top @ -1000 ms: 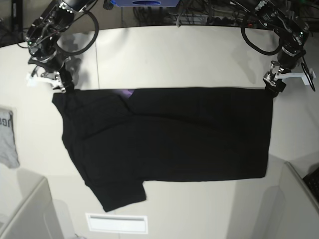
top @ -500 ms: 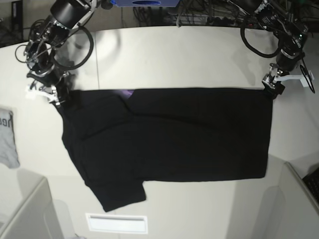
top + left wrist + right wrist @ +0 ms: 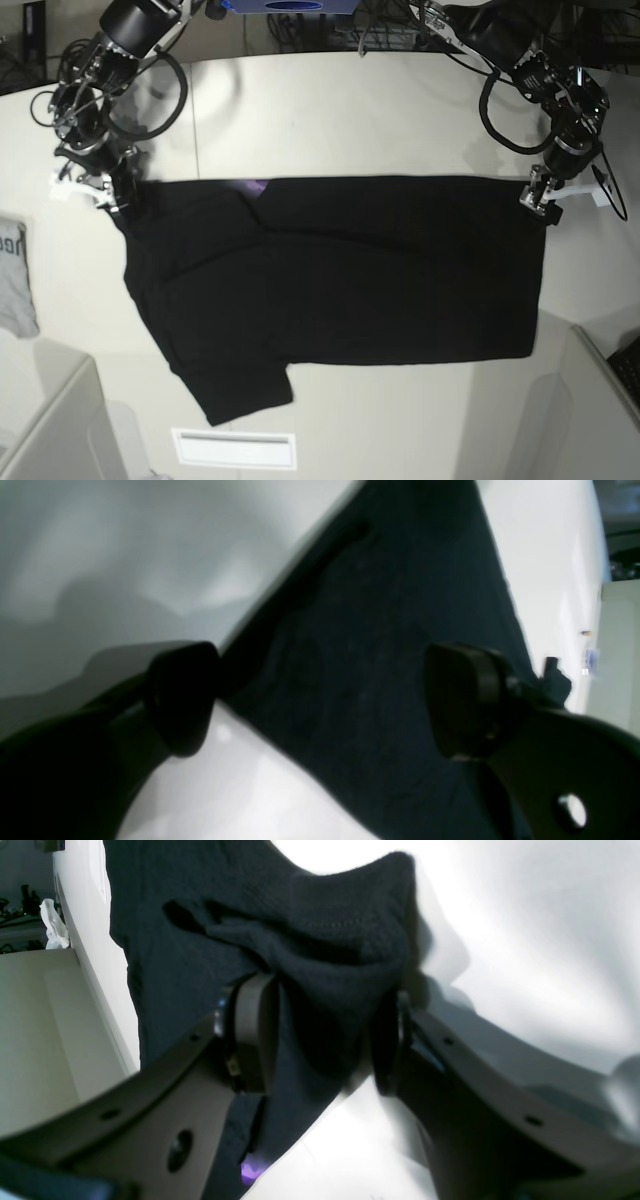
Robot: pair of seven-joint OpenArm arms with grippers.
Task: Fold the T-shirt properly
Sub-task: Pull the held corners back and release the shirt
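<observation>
Shows the T-shirt (image 3: 340, 270) lying flat and dark on the table (image 3: 350, 110), stretched from the right gripper (image 3: 112, 190) at one end to the left gripper (image 3: 540, 200) at the other. Looks already doubled once lengthwise. Judged so from the straight edge running between the two grippers, the purple glimpse at the collar on that edge close to the right gripper, and only one sleeve sticking out on the side away from both.

At the right gripper (image 3: 325, 1040): part open over the black cloth at the shoulder corner, fabric showing between the parted pads, not pinched, and puckered just beyond them.

At the left gripper (image 3: 320, 700): jaws spread wide, straddling the hem corner, one pad over bare table and the other over cloth, nothing pinched.

Done, then, as far as can be judged: spreading, and probably a first half-fold. Left to do: closing on the shoulder and hem corners, tucking in the loose sleeve, and bringing hem toward collar for a compact packet.

Beyond the right gripper, near the table's edge: a light grey garment (image 3: 15, 280), untouched and no part of the job.
</observation>
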